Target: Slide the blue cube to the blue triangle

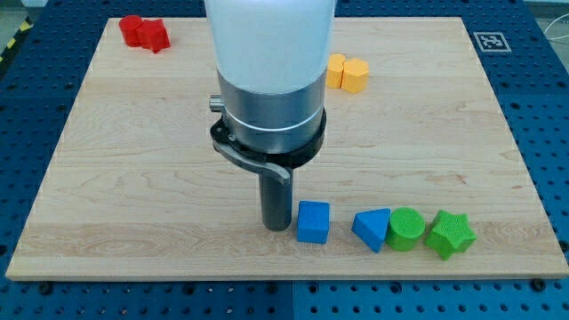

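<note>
Robotics lab bench, not home or shop. Evidence: pale wooden board (pixel 427 116) laid on blue metal perforated plate (pixel 547 107), regular grid of mounting holes visible at frame's right edge and bottom. Black-and-white fiducial marker (pixel 490 41) at board's upper right corner. Yellow-black hazard tape (pixel 11 46) at upper left edge. Large white-and-grey robot arm housing (pixel 269 62) fills upper centre. Small coloured test blocks scattered on board.
</note>
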Available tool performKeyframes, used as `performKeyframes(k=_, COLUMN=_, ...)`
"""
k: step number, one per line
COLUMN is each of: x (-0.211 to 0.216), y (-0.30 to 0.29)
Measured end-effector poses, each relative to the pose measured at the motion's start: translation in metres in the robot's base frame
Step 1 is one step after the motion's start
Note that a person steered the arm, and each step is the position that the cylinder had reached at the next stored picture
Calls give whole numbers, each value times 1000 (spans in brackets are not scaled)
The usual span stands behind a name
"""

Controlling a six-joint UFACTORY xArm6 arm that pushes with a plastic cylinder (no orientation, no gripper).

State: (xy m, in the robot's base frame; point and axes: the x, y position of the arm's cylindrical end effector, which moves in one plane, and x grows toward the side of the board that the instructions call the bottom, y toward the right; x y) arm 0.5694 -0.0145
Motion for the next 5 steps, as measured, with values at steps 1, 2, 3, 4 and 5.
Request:
performKeyframes(k=1, x=6, y=8)
performKeyframes(k=2, x=6, y=15)
performKeyframes(k=3, x=6, y=17)
performKeyframes(k=4, x=6, y=18)
performKeyframes(k=5, x=6, y=20)
